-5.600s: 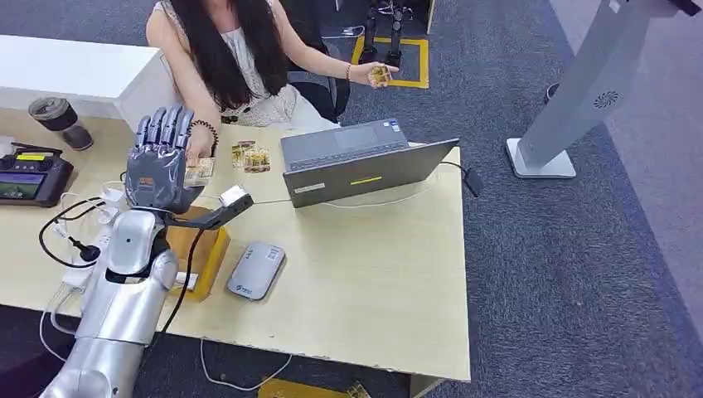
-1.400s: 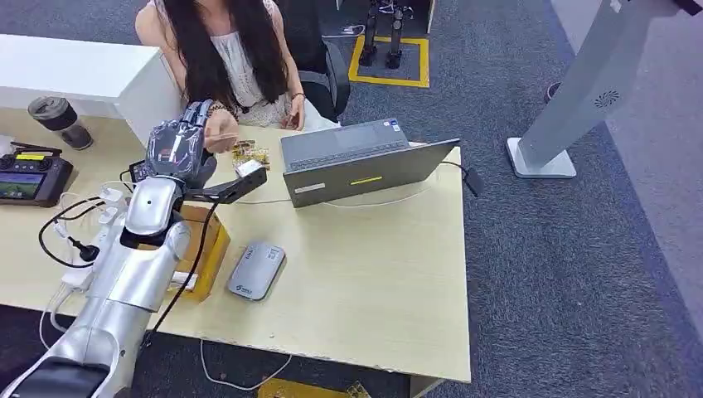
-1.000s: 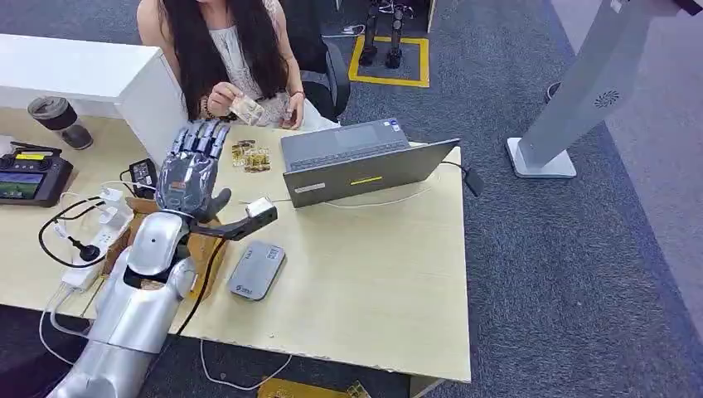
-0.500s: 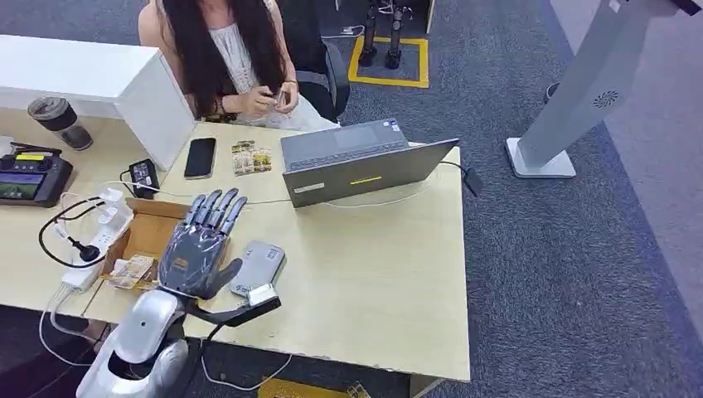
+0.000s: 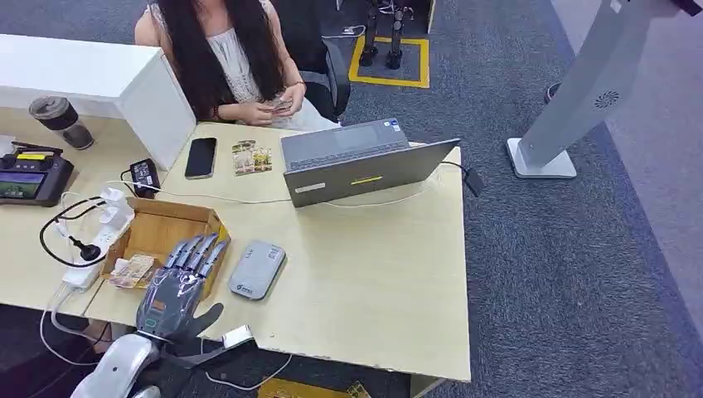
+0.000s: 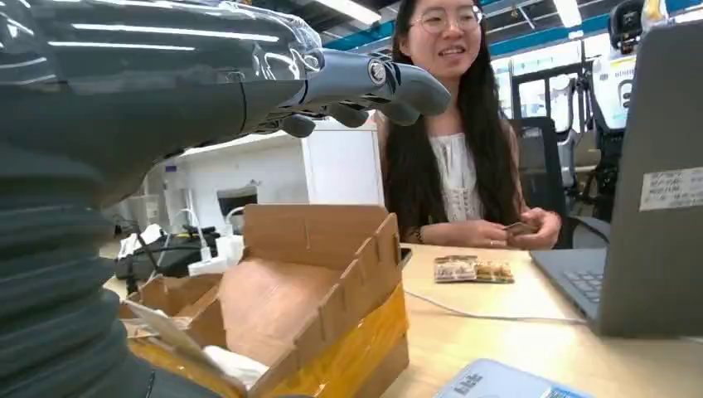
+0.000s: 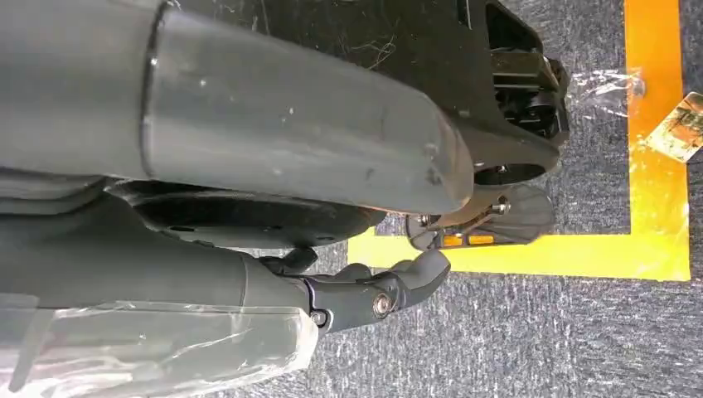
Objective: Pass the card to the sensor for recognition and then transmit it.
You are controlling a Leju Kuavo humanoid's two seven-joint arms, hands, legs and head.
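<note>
My left hand (image 5: 177, 280) hovers empty, fingers spread, over the near corner of the open cardboard box (image 5: 171, 218). In the left wrist view its fingers (image 6: 365, 76) reach out above the box (image 6: 332, 282). The grey card sensor (image 5: 256, 269) lies flat just right of that hand. Across the table a person holds a card (image 5: 282, 104) in both hands, also seen as the card (image 6: 521, 227). A few more cards (image 5: 250, 157) lie near the laptop, and loose cards (image 5: 133, 270) lie in the box. My right hand (image 7: 273, 166) hangs over the floor holding nothing.
An open laptop (image 5: 358, 162) stands at the back of the table. A black phone (image 5: 200, 157), a charger (image 5: 143, 173), a power strip with cables (image 5: 101, 231), a controller (image 5: 30, 175) and a cup (image 5: 56, 120) lie to the left. A white stand (image 5: 572, 108) is on the carpet.
My left arm has drawn back from the person toward the table's near edge and dropped lower. The person now has the card and fingers it.
</note>
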